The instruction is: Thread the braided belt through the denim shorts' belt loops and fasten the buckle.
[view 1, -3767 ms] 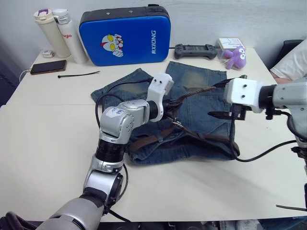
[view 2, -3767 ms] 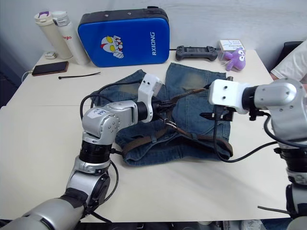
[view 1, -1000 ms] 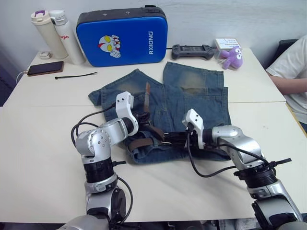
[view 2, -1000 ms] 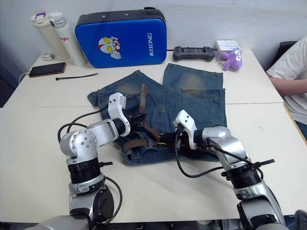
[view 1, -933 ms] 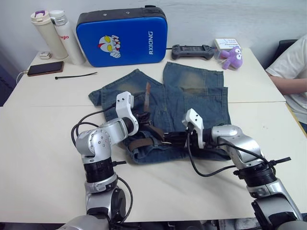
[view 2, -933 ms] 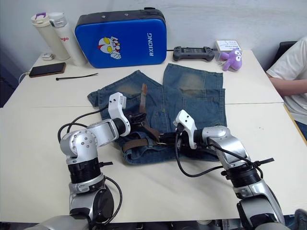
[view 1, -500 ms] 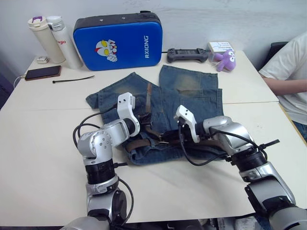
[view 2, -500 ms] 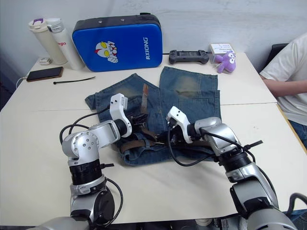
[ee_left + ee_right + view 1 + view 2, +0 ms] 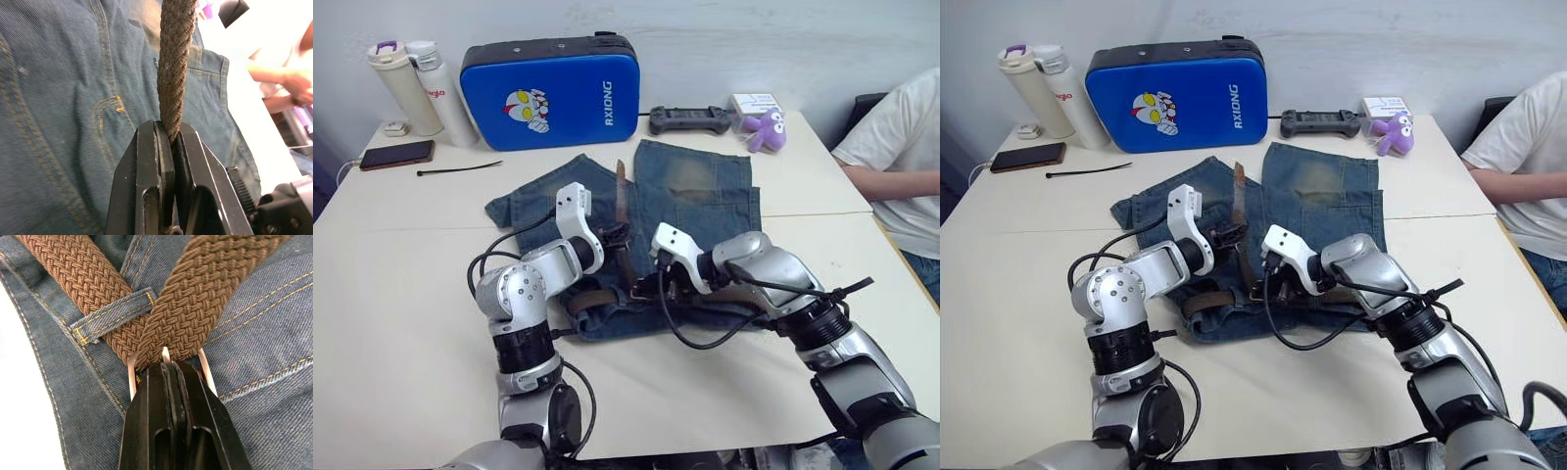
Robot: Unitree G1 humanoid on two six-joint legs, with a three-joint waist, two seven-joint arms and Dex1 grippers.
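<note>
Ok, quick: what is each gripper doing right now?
Left gripper: closed on the braided belt, strap on edge.
Right gripper: closed at the buckle, beside a belt loop.

Bright, even indoor light; soft shadows, wrist backgrounds blurred.

Two robot arms of rounded, brushed silver metal segments are seen, joined by black ribbed rings at the elbows. Each wrist is capped by a blocky white plastic housing with small dark screw holes. Loose black cables are looped from forearm to wrist on both arms. The left gripper [image 9: 168, 147] and right gripper [image 9: 168, 369] are formed of flat, matte black jaws.
</note>
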